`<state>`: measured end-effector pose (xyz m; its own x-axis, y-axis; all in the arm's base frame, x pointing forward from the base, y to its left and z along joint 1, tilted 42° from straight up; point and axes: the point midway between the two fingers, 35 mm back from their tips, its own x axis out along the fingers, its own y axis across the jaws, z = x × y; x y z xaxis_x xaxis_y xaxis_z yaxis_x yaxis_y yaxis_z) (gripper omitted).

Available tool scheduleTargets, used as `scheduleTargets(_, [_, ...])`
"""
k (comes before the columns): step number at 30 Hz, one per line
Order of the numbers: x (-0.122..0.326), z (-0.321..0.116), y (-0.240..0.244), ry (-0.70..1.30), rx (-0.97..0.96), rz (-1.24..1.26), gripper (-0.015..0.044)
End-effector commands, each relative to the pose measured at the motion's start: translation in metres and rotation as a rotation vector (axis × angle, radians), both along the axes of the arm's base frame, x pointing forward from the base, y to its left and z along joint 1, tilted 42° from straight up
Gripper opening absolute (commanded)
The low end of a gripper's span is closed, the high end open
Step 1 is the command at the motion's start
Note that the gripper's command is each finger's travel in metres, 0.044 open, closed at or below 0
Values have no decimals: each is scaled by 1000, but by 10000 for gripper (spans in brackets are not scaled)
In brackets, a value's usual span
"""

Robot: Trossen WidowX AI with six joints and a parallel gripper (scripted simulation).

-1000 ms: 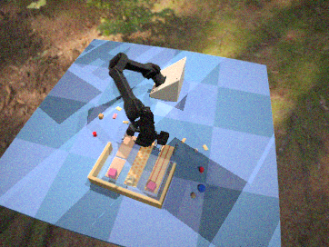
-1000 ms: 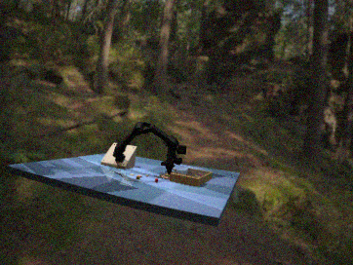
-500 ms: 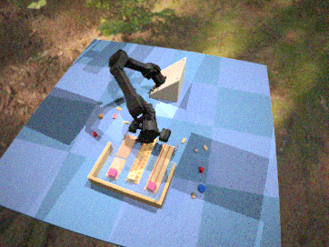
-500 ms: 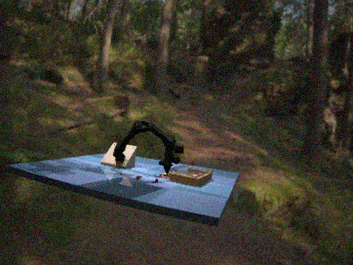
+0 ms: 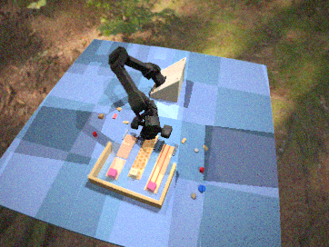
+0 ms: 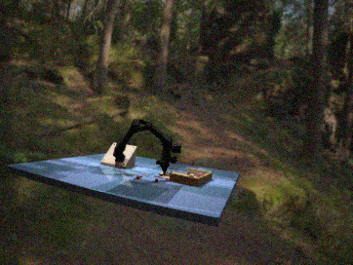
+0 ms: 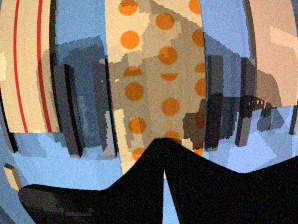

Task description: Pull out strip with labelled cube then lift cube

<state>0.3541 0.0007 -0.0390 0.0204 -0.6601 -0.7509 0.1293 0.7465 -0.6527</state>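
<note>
My gripper (image 5: 151, 138) (image 6: 164, 173) (image 7: 161, 144) is shut and empty, pointing down over the arm-side end of the middle, orange-dotted strip (image 5: 144, 158) (image 7: 150, 55). Whether it touches the strip I cannot tell. The dots break along a line across this strip in the wrist view. A cream cube (image 5: 134, 172) sits on its far end. The red-lined strip (image 5: 161, 167) (image 7: 28, 65) carries a magenta cube (image 5: 152, 185). The plain pinkish strip (image 5: 125, 146) (image 7: 275, 50) shows a gap before a lighter piece (image 5: 119, 163) with another magenta cube (image 5: 113, 172). No label is readable.
A low wooden frame (image 5: 124, 191) (image 6: 189, 181) encloses the strips' far ends. Dark upright guides (image 7: 215, 100) (image 7: 68, 110) flank the strips. A beige wedge (image 5: 170, 83) (image 6: 128, 155) stands near the arm's base. Small bits, including a blue one (image 5: 202, 188) and a red one (image 5: 94, 133), lie around.
</note>
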Motion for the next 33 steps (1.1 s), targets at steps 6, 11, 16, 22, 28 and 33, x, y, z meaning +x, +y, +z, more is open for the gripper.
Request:
scheduleTargets(6, [-20, -7, -3, 23, 2, -14, 0])
scheduleTargets(11, [-28, -8, -2, 24, 2, -14, 0])
scheduleTargets(16, [-35, -9, -1, 24, 2, -14, 0])
scheduleTargets(22, [-44, -10, 0, 25, 2, -14, 0])
scheduleTargets(28, [-53, -10, 1, 25, 3, -14, 0])
scheduleTargets(33, [-60, -11, 2, 26, 3, -14, 0])
